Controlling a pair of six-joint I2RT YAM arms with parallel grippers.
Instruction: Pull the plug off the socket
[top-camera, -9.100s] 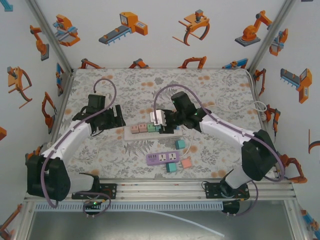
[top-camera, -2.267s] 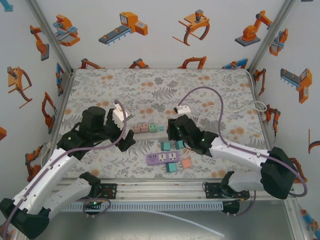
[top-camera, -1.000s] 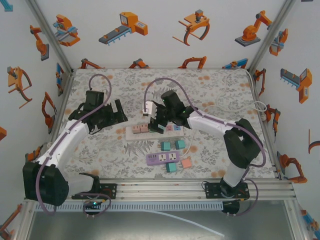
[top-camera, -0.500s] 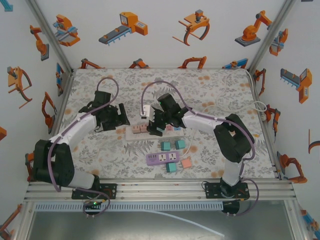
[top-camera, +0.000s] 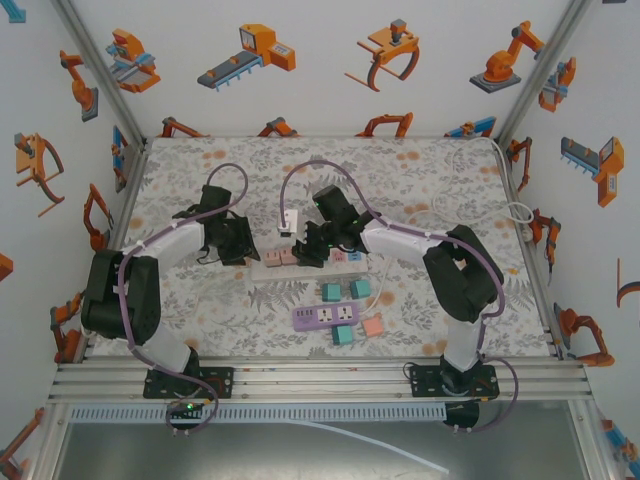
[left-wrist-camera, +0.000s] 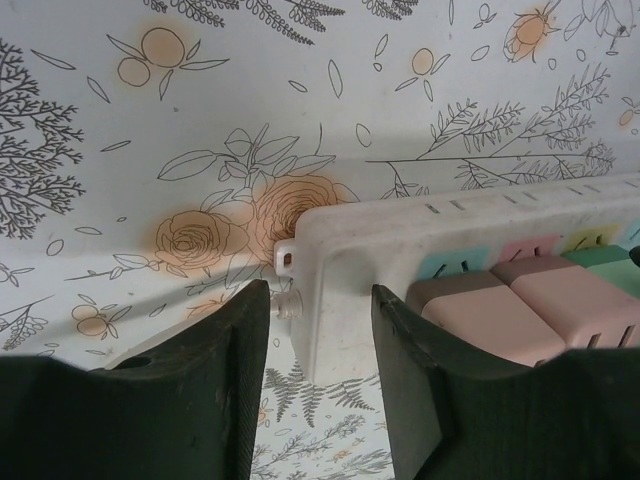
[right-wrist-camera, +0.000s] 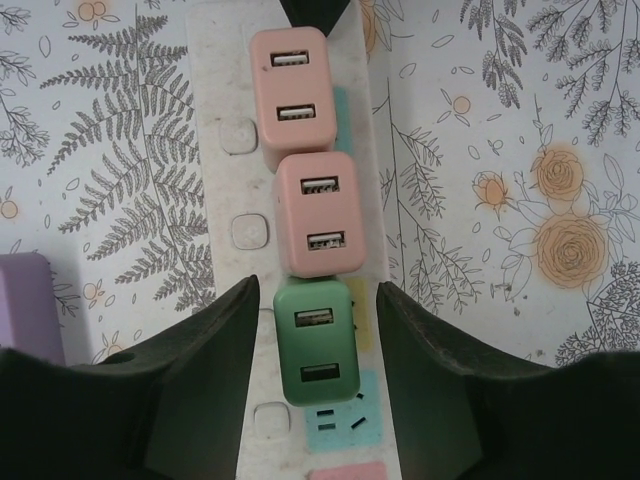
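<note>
Beneath both arms spreads the floral counter (top-camera: 420, 180), and on it lies the white power strip (left-wrist-camera: 400, 225). Its end sits between the fingers of the left end effector (left-wrist-camera: 320, 300), which is narrowly parted. Bare counter shows between one finger and the strip's end, so it holds nothing firmly. Between the fingers of the right end effector (right-wrist-camera: 320, 290) sits the green plug (right-wrist-camera: 318, 345), seated in the strip, with two pink plugs (right-wrist-camera: 317, 212) just ahead of it. These jaws stand close around the plug, but a sliver of socket shows on one side, so they do not look clamped. The main risk is the whole strip rising with the plug if the left end effector fails to pin it. The right fingers could also slide off the plug's smooth sides, or drag the nearest pink plug, which sits tight against the green one. Whether the left end effector's inner finger touches the strip wall cannot be told. The plug's prongs are hidden, and from above the arms cover the grip points.
</note>
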